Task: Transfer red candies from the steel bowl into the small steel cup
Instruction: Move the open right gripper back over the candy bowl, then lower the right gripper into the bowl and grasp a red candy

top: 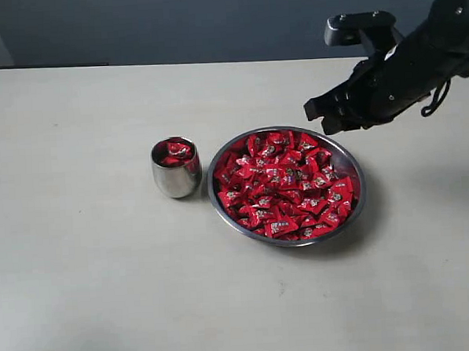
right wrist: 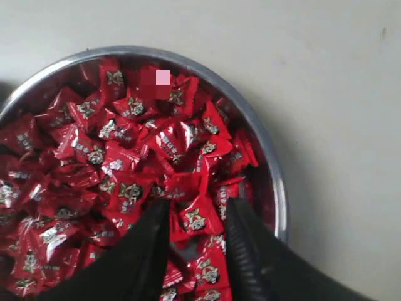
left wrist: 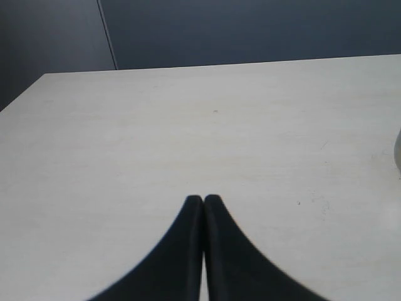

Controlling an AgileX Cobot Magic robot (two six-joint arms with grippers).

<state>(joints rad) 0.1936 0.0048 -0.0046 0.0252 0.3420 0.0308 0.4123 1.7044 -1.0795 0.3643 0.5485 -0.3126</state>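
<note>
The right end effector (right wrist: 197, 210) hangs over the steel bowl (top: 289, 242) with its two fingers spread and nothing pinched between them. That reads as a stance for picking: the gap is wider than one sweet, so the tips can drop either side of a wrapper. The red candies (top: 286, 184) fill the bowl directly beneath and ahead of this end effector. In the right wrist view one candy shows in the gap between the tips, close to the rim nearest the arm, but it lies loose on the heap.

The small steel cup (top: 176, 178) stands upright on the counter (top: 82, 270), just beside the bowl on the side far from the right end effector. A few candies already sit in it, which suggests the task is under way with most of the pile left.

The left end effector (left wrist: 203, 200) is pressed together and empty, with only bare counter ahead of it — likely parked clear of the work.
</note>
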